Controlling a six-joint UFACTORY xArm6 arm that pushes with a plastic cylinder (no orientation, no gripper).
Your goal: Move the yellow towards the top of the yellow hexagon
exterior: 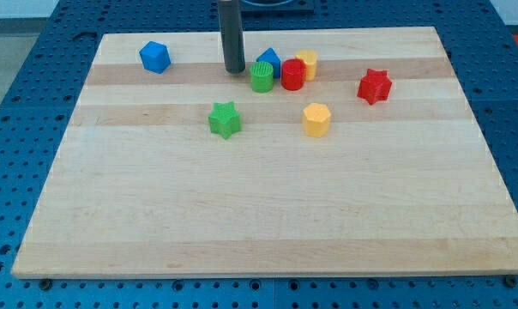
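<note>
A yellow hexagon (316, 119) sits a little right of the board's middle, in the upper half. A second yellow block (308, 63), shape unclear, stands above it near the view's top, touching a red cylinder (292, 75) on its left. My tip (234, 69) is on the board at the view's top, just left of a green cylinder (261, 77) and a blue block (268, 61). The tip is well left of both yellow blocks and touches none of them.
A blue block (154, 57) lies at the upper left. A green star (225, 119) sits below the tip. A red star (374, 86) is at the right. The wooden board (259, 215) rests on a blue perforated table.
</note>
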